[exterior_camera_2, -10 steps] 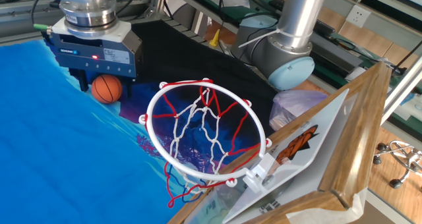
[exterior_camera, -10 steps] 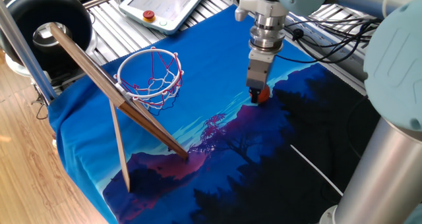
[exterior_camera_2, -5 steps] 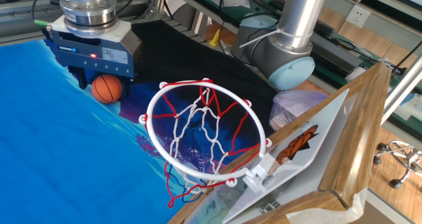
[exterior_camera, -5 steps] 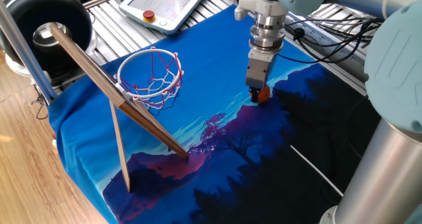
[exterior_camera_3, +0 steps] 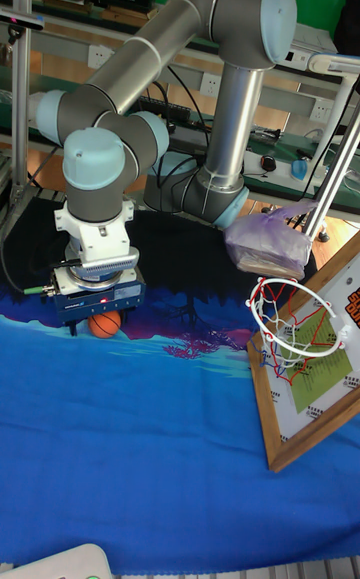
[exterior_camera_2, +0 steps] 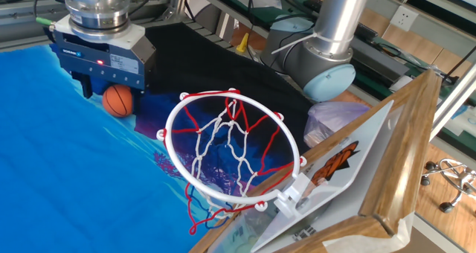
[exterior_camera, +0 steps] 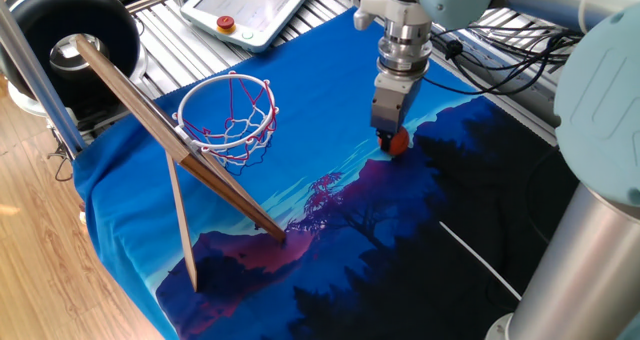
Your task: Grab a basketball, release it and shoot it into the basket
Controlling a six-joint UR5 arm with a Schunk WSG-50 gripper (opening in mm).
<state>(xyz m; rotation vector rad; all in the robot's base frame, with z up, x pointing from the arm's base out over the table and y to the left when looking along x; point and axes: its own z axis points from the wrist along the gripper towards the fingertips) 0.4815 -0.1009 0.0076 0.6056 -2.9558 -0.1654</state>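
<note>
- I read this as the grab step: my gripper (exterior_camera_3: 104, 323) hangs straight down over the ball (exterior_camera_2: 117, 101), which sits on the blue printed cloth (exterior_camera: 300, 130) near where the blue turns to dark trees.
- The ball shows low between the gripper's fingers in the tall view and at the gripper's tip in the first fixed view. I cannot tell whether the fingers are pressed onto it or spread around it; no clear gap or contact is visible.
- The hoop (exterior_camera_2: 231, 150) stands well apart from the ball, its white ring and red-and-white net fixed to the wooden backboard (exterior_camera: 165, 130), which leans on a stick leg.
- Next, as I judge it, I need the fingers firmly on the ball, then a lift clear of the cloth and a carry across to above the ring before letting go. The ball is far smaller than the ring, so aim should be forgiving; the risk is the ball rolling out of a loose pinch.
- Against the frame half a second back, the gripper and the ball have shifted slightly left in the other fixed view; the hoop has not moved.
</note>
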